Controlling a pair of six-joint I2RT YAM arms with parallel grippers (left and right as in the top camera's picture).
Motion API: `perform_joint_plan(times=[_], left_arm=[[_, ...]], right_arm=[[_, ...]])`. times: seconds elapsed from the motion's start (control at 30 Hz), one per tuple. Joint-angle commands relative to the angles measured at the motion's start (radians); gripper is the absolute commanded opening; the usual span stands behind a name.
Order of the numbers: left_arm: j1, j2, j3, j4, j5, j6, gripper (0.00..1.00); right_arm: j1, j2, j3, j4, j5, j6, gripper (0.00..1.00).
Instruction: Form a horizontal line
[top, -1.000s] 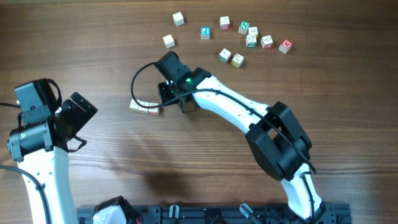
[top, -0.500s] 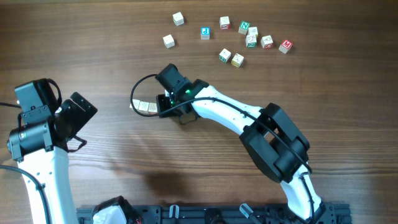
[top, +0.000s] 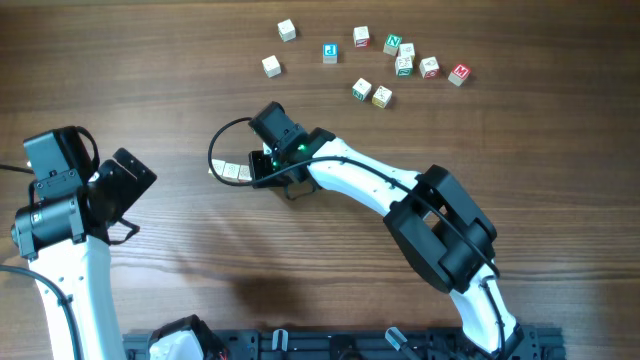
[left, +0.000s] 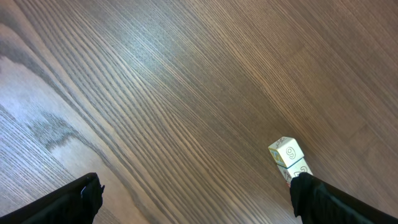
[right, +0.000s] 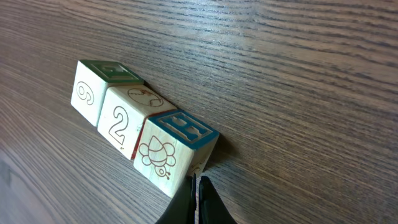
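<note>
At the right end of the horizontal line (right: 118, 127), the main risk is lying in the withdrawal. The right gripper (right: 196, 186) is sitting with its fingertips pinched together, holding nothing, right at the lower corner of the blue-topped cube (right: 177, 149), though whether it is actually touching is too close to tell. Any sideways drag or twist on the way out is likely to be swinging that cube out of line or opening a gap beside the 2 cube (right: 127, 112). A further push leftward is also risking the 9 cube (right: 90, 96) sliding off skew, since nothing is backing it. From overhead, the 3 cubes are lying edge to edge left of centre on the worktop (top: 150, 60), well apart from the loose cubes (top: 400, 62) scattered along the far side. The right arm (top: 360, 185) is reaching across low from the near right, elbow bent, wrist turned toward the row. The left gripper (left: 196, 186) is hanging wide open and empty at the near left, facing the row but well apart from it, so it is threatening nothing for now.
</note>
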Motion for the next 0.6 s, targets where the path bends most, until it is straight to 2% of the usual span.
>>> perform_joint_plan(times=[0.0, 0.33, 0.57], left_arm=[[0.005, 0.006, 0.008, 0.002, -0.014, -0.010, 1.00], [0.005, 0.006, 0.008, 0.002, -0.014, -0.010, 1.00], [0.005, 0.006, 0.008, 0.002, -0.014, -0.010, 1.00]], right_arm=[[0.005, 0.025, -0.004, 0.017, -0.005, 0.006, 0.04], [0.005, 0.025, -0.004, 0.051, -0.013, 0.006, 0.05], [-0.005, 0.001, -0.004, 0.014, 0.045, 0.004, 0.05]])
